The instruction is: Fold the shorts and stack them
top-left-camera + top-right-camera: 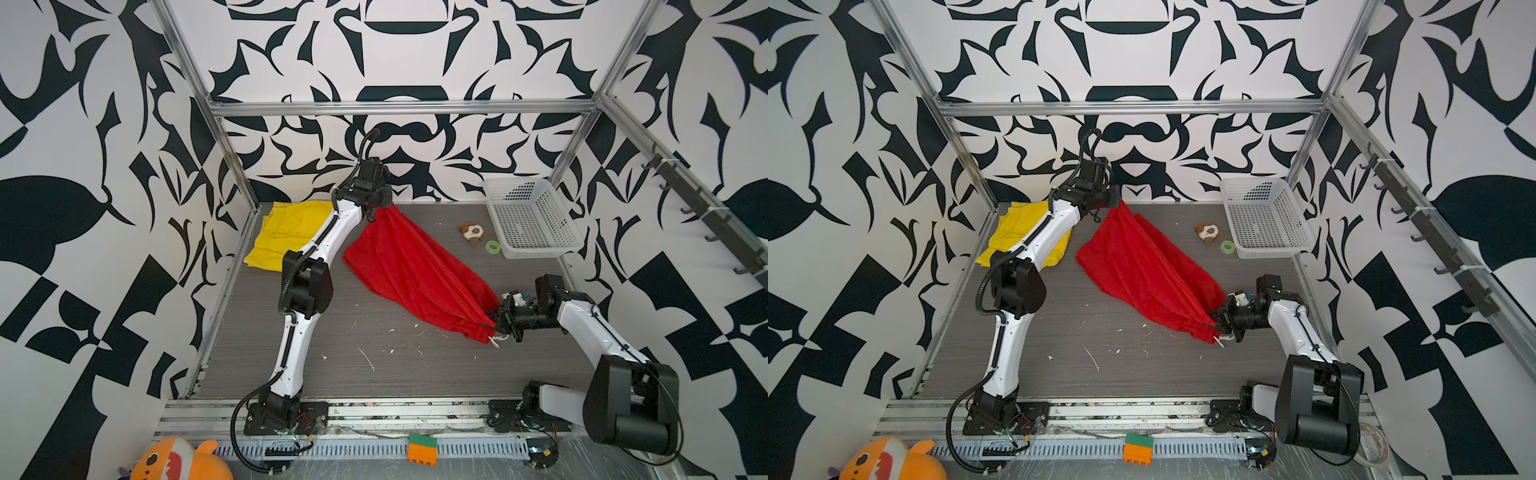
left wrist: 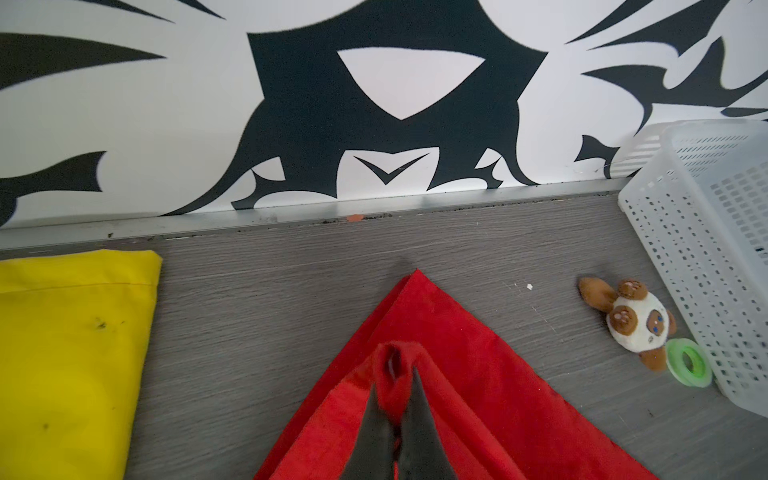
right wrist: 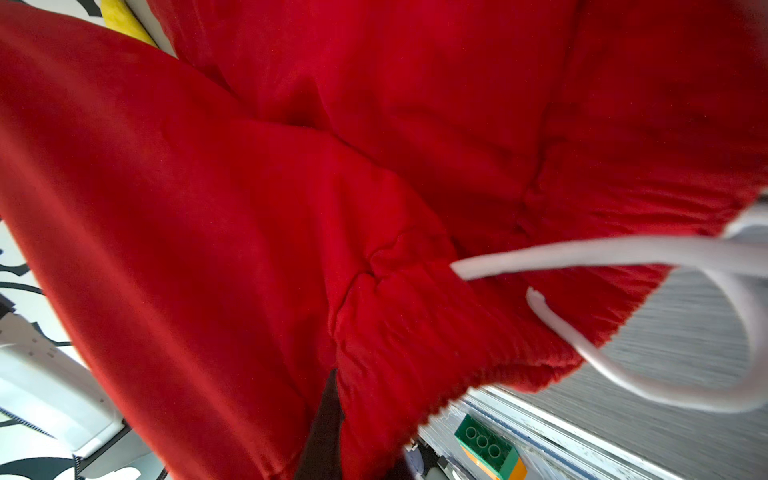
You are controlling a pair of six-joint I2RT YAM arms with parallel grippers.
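left tool (image 2: 395,380) and right tool (image 1: 496,322) clamp red shorts (image 1: 407,266) | scuffed grey table (image 1: 353,365) | black-white walls (image 1: 62,124)

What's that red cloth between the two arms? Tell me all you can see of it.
The red shorts are thin, soft-looking fabric with a gathered waistband and a white drawstring. They are stretched between the left gripper, which pinches a far corner up high, and the right gripper, shut on the waistband low. Their lower folds seem to rest on the table.
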